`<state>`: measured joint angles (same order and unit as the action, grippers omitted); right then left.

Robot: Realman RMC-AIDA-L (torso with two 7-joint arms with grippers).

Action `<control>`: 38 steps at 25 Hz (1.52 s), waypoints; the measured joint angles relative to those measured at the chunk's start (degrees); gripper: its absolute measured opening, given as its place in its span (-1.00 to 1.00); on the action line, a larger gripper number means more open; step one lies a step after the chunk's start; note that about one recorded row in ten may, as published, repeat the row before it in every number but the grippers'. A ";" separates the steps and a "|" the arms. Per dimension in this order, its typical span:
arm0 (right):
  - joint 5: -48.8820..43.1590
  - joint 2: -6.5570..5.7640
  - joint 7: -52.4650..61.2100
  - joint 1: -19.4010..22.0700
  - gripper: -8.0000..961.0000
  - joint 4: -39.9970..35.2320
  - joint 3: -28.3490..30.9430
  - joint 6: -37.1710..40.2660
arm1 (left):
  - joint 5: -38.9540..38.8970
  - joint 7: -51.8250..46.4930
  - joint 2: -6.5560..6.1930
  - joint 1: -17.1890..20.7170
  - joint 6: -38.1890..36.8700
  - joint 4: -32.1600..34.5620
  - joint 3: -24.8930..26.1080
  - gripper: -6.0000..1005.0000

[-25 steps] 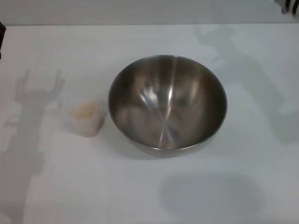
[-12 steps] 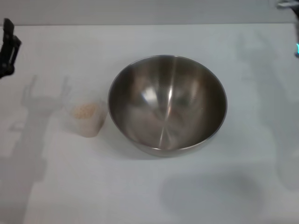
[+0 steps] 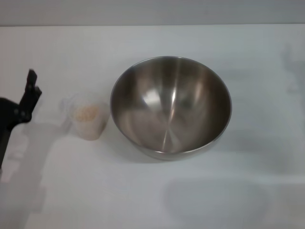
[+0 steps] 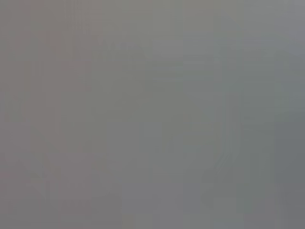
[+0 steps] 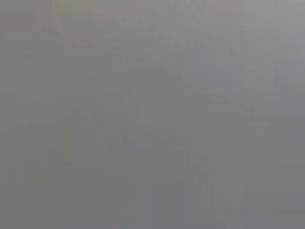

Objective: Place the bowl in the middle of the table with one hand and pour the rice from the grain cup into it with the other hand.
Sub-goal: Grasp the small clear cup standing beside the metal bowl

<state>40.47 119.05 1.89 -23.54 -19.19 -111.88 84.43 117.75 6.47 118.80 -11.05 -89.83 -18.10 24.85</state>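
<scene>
the large round stainless-steel bowl point(image 3: 171, 107) sits upright near the middle of the plain white table point(image 3: 157, 200). just beside it, on the left, stands the small clear frosted plastic grain cup point(image 3: 87, 119) holding pale beige rice point(image 3: 86, 113). the black left gripper point(image 3: 21, 107) shows at the table's left edge, apart from the cup; it is open. no writing is readable.

A large round stainless-steel bowl point(image 3: 170, 107) is sitting upright near the middle of the white counter point(image 3: 143, 191), its shiny brushed inside catching light and holding nothing. Just beside it, on the robot's left, a small clear frosted grain cup point(image 3: 88, 120) is standing upright with a narrow gap between the two. Pale beige rice point(image 3: 86, 113) is lying heaped inside the cup.
</scene>
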 joint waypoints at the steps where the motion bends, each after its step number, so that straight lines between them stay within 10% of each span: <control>1: 0.00 -0.02 0.03 0.06 0.09 0.26 0.55 0.05 | 0.01 -0.02 -0.02 0.41 0.41 0.49 -0.69 0.67; 38: -1.11 -0.10 -0.08 0.15 0.08 2.11 1.22 1.94 | -0.39 -0.11 -0.04 -1.67 18.19 1.92 -5.22 0.67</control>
<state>39.37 118.95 1.82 -23.38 -17.08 -110.65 86.37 117.36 6.36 118.76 -12.72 -71.64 -16.18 19.63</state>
